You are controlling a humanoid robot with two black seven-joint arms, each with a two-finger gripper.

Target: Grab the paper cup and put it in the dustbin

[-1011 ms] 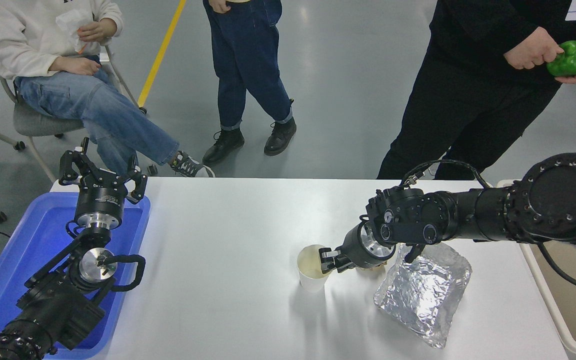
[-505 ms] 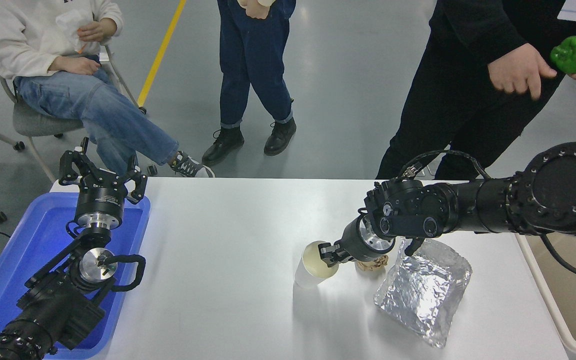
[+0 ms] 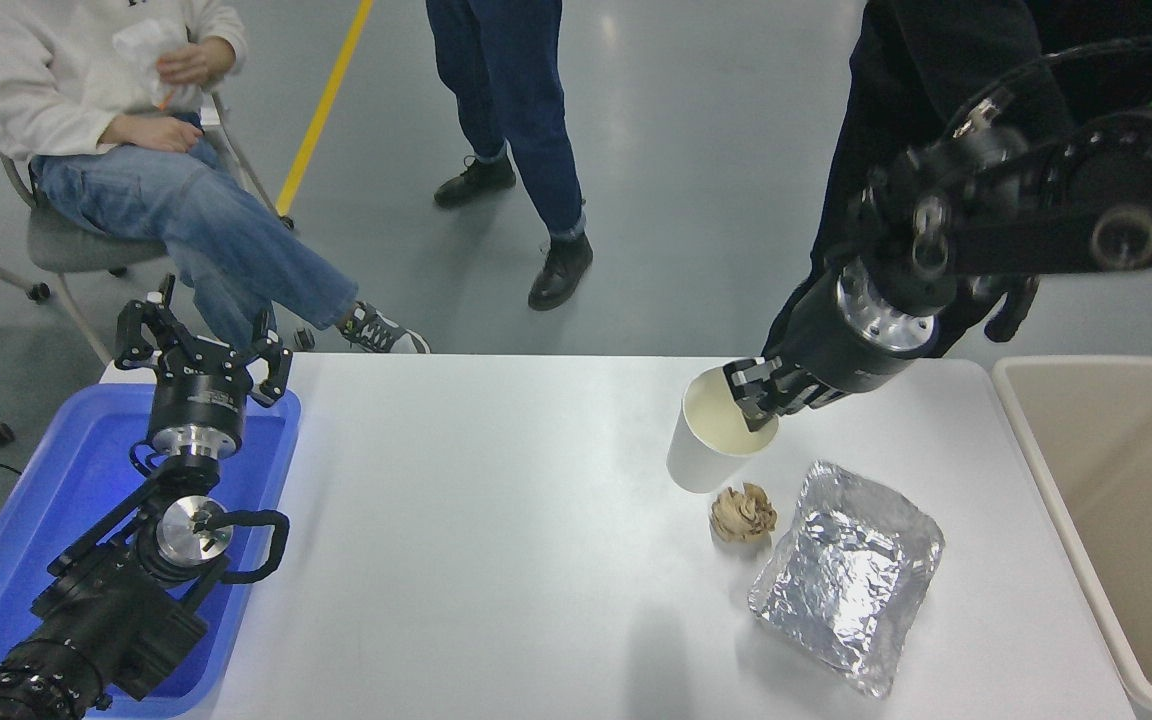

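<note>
— What have your jaws got right now?

— Your right gripper [image 3: 758,398] is pinched on the rim of the paper cup [image 3: 711,435], one finger inside the cream mouth, the other outside the wall. The cup hangs tilted, mouth toward the camera, right of centre in the frame and seemingly clear of the white table [image 3: 476,520].

— So what is the step, and how do you do it well?

— You carry it to the dustbin [image 3: 1116,520] at the right edge of the frame. A rim pinch on thin paper is likely weak, so sweep smoothly; a jerk could make the cup swing or slip out.

— Anything in your path?

— The crumpled paper ball [image 3: 742,513] sits just below the cup in the picture, and the foil tray [image 3: 848,572] lies to the lower right of it. Hold your height so the cup's base passes above both and over the bin's thick rim.

— When do you let go?

— Only when the whole cup is inside the bin's opening, well past the near wall. Your left gripper [image 3: 202,350] rests parked over the blue tray [image 3: 26,520] at lower left, its fingers spread with nothing between them.
</note>
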